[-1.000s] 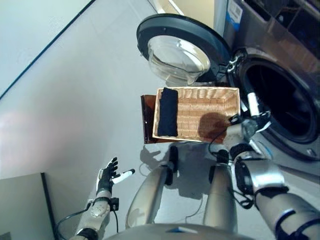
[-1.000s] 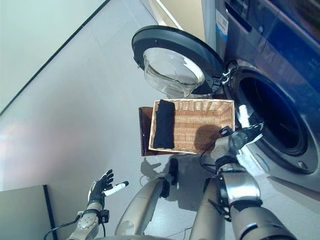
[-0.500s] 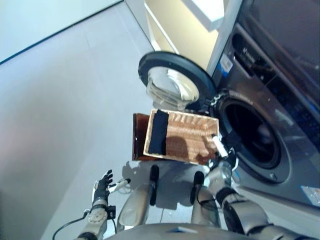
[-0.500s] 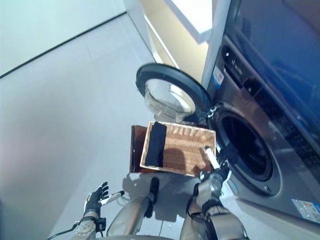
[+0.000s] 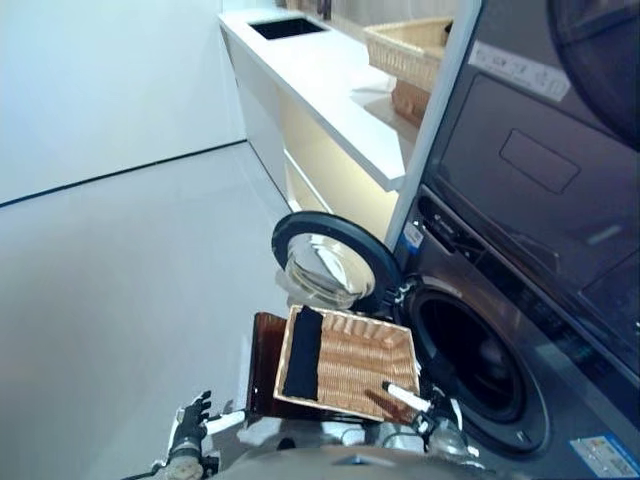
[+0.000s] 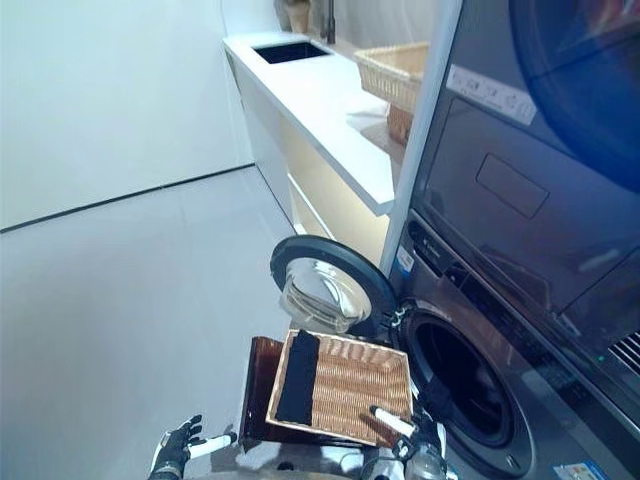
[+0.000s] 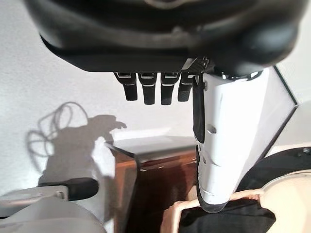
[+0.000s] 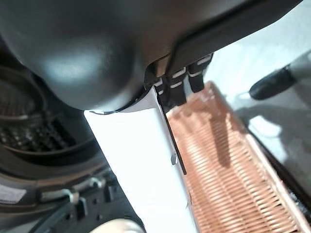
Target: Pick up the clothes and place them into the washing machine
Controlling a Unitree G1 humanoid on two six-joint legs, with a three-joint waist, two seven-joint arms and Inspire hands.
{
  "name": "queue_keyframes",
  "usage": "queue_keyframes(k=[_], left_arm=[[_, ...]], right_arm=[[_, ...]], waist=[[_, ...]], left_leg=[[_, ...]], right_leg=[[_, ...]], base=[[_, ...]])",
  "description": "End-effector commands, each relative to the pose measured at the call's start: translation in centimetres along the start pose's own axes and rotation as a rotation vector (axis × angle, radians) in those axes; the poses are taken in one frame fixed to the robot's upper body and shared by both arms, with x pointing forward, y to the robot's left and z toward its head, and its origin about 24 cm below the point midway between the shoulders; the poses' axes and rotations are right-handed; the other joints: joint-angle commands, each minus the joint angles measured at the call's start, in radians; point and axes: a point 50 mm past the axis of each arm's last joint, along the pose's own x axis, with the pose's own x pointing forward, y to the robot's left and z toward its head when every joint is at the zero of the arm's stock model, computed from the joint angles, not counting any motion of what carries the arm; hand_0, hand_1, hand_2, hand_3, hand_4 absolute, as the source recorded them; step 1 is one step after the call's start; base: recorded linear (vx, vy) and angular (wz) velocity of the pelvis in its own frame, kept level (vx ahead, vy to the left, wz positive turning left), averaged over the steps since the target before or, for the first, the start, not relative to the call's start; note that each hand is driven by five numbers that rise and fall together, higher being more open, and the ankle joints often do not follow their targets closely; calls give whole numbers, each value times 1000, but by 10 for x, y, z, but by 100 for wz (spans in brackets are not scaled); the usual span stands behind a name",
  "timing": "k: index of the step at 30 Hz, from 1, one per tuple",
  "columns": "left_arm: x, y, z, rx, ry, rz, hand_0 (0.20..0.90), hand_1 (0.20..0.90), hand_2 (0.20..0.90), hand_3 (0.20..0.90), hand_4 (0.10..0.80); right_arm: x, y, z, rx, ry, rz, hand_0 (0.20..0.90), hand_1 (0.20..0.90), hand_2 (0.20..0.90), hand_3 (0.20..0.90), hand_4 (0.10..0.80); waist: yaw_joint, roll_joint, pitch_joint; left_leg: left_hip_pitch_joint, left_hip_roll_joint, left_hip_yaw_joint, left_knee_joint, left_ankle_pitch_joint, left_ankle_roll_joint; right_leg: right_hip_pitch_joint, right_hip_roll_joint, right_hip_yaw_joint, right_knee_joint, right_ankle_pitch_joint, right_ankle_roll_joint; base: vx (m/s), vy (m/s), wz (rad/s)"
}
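Note:
A folded dark cloth (image 5: 302, 353) lies along the left side of the shallow wicker basket (image 5: 362, 372). The basket rests on a low dark brown box (image 5: 262, 362) in front of the washing machine's open drum (image 5: 472, 358). The round door (image 5: 325, 262) stands swung open behind the basket. My right hand (image 5: 425, 408) is open and empty at the basket's near right corner, its white thumb (image 8: 141, 165) over the wicker (image 8: 228, 179). My left hand (image 5: 188, 438) is open and empty, low over the floor left of the box; its wrist view shows the box (image 7: 155, 189) and the cloth (image 7: 228, 219) past its fingers (image 7: 150, 88).
A second machine (image 5: 545, 150) is stacked above the washer. A long white counter (image 5: 330, 85) with a sink runs along the back, with another wicker basket (image 5: 410, 45) on it. Bare grey floor (image 5: 120, 280) lies to the left.
The camera has tilted up, so the whole picture shifted and the counter and upper machine came into view. The basket and the cloth keep their places; both hands have moved.

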Motion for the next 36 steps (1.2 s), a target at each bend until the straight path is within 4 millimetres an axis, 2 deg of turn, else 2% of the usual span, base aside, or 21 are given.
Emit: queue_keyframes(k=[1,4,5,7,8,9,10,12,13,17,23,25,26,29,31,33,34,35,36], left_arm=[[4,16,5,20,-14,29,900,900,900,900,800],[4,19,2,29,8,27,900,900,900,900,800],[5,25,3,27,13,44,900,900,900,900,800],[7,28,6,22,5,52,900,900,900,900,800],[7,28,6,22,5,53,900,900,900,900,800],[10,30,13,39,-13,51,900,900,900,900,800],[11,33,16,48,-21,50,900,900,900,900,800],[11,32,19,64,-33,49,900,900,900,900,800],[12,31,21,79,-35,44,900,900,900,900,800],[10,25,15,41,-8,56,900,900,900,900,800],[11,16,18,64,-9,11,900,900,900,900,800],[12,15,23,66,-21,6,900,900,900,900,800],[14,13,29,74,-43,-1,900,900,900,900,800],[15,10,36,74,-63,-12,900,900,900,900,800],[15,11,34,69,-54,-9,900,900,900,900,800],[15,13,32,75,-42,1,900,900,900,900,800],[16,12,35,98,-47,-5,900,900,900,900,800],[17,11,38,115,-60,-9,900,900,900,900,800],[17,11,40,137,-69,-15,900,900,900,900,800]], right_arm=[[5,-18,14,12,-62,-41,900,900,900,900,800],[5,-19,14,21,-56,-32,900,900,900,900,800],[5,-14,18,22,-68,-18,900,900,900,900,800],[6,-12,23,35,-87,-16,900,900,900,900,800],[6,-12,23,35,-87,-16,900,900,900,900,800],[6,-12,24,48,-90,-15,900,900,900,900,800],[5,-15,19,59,-79,-20,900,900,900,900,800],[4,-19,9,63,-50,-30,900,900,900,900,800],[2,-17,4,63,-36,-24,900,900,900,900,800],[1,-12,1,55,-27,-8,900,900,900,900,800],[1,-13,1,19,-28,-15,900,900,900,900,800],[3,-14,8,-11,-52,-17,900,900,900,900,800],[5,-17,14,-34,-68,-24,900,900,900,900,800],[8,-18,30,-70,-114,-35,900,900,900,900,800],[9,-13,41,-74,-144,-30,900,900,900,900,800],[10,-13,49,-66,-158,-38,900,900,900,900,800],[11,-13,55,-60,-172,-42,900,900,900,900,800],[12,-13,57,-47,-173,-47,900,900,900,900,800],[12,-11,62,-33,-187,-41,900,900,900,900,800]], waist=[[1,-16,-4],[-10,-18,-2],[-17,-17,10],[-28,-11,18],[-29,-12,19],[-53,-21,8],[-63,-29,-4],[-70,-51,-27],[-79,-60,-39],[-67,-73,-71],[-74,-85,-84],[-80,-90,-75],[-83,-93,-55],[-71,-93,-20],[-72,-94,-30],[-63,-81,-35],[-61,-71,-31],[-57,-65,-26],[-51,-59,-23]], left_leg=[[-26,-47,9,104,-88,-13],[3,-54,-4,104,-95,12],[10,-49,-8,106,-90,17],[10,-43,-25,113,-82,20],[11,-44,-26,114,-83,19],[7,-50,-68,107,-69,14],[2,-56,-90,101,-62,9],[-5,-77,-121,94,-63,2],[-15,-78,-130,95,-58,-3],[-10,-63,-122,80,-58,-18],[-17,-42,-124,102,-65,-35],[-44,-47,-117,185,-80,-45],[-87,-50,-102,285,-72,-54],[-175,-58,-121,416,-7,-60],[-176,-28,-127,298,-24,-55],[-209,38,-115,128,46,-72],[-231,68,-90,53,80,-81],[-245,83,-67,20,98,-86],[-249,85,-67,12,113,-91]], right_leg=[[-38,-21,8,155,55,0],[-82,-16,41,301,127,-3],[-113,8,65,352,145,-8],[-146,60,88,386,110,-21],[-146,59,87,389,107,-22],[-145,155,167,321,25,-37],[-133,193,214,263,-5,-47],[-87,217,271,99,6,-62],[-76,236,314,73,16,-73],[-24,217,285,-26,49,-62],[0,226,270,-31,36,-82],[4,223,260,-22,27,-90],[4,218,248,-17,32,-96],[23,220,240,-33,40,-113],[31,214,245,-59,35,-102],[39,219,250,-74,21,-95],[45,220,250,-81,7,-92],[53,217,246,-87,-3,-92],[61,216,248,-93,-12,-90]], base=[[40,71,29],[2,95,25],[-56,71,24],[-50,51,21],[14,-4,7],[58,-36,7],[76,-56,43],[30,-85,89],[-8,-103,93],[29,-104,77],[-3,-101,9],[-40,-103,14],[-85,-80,23],[-67,-27,47],[82,35,29],[160,79,2],[149,129,16],[145,147,19],[161,160,15]])
